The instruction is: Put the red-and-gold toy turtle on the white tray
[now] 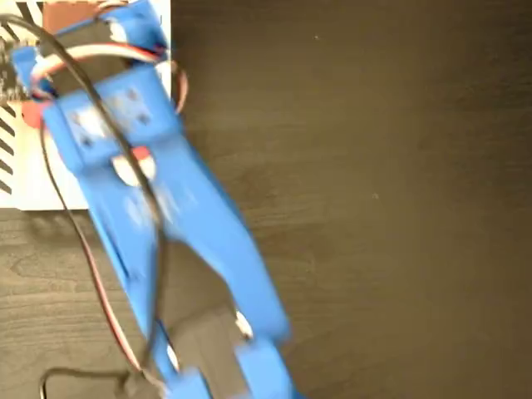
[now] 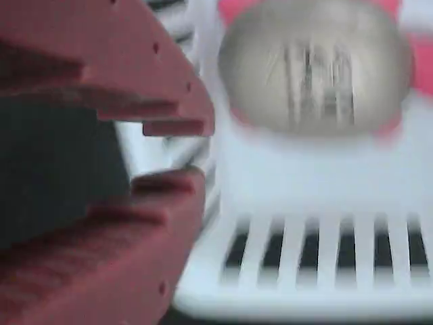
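Turtle sits on the tray, free of our gripper, whose fingers stand nearly closed on nothing. We risk knocking it off if the arm swings low.

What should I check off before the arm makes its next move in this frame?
1. Turtle on tray: ok. The red-and-gold toy turtle sits on the white tray in the wrist view.
2. Turtle released: ok. The gripper holds nothing; the turtle lies apart from its red fingers.
3. Turtle upright: ok, gold shell faces up.
4. Turtle clear of the tray's edge: cannot tell, too blurred.
5. Fixed view confirms placement: cannot tell. The blue arm covers most of the tray.
6. Cables free: cannot tell.
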Motion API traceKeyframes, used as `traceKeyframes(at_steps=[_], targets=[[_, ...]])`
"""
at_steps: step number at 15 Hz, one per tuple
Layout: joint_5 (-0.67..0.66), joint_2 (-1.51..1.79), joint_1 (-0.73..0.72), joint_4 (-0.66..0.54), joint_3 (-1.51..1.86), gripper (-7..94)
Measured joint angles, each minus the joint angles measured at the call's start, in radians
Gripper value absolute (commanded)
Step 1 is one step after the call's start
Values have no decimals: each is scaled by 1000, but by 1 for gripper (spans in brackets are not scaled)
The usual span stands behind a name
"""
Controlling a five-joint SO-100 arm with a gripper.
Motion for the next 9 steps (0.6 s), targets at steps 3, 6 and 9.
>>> traceKeyframes(at_steps=[3,6,9], targets=[[-109,241,54,-107,164,0],[-199,557,44,-265,506,0],[-262,890,37,-373,888,0]])
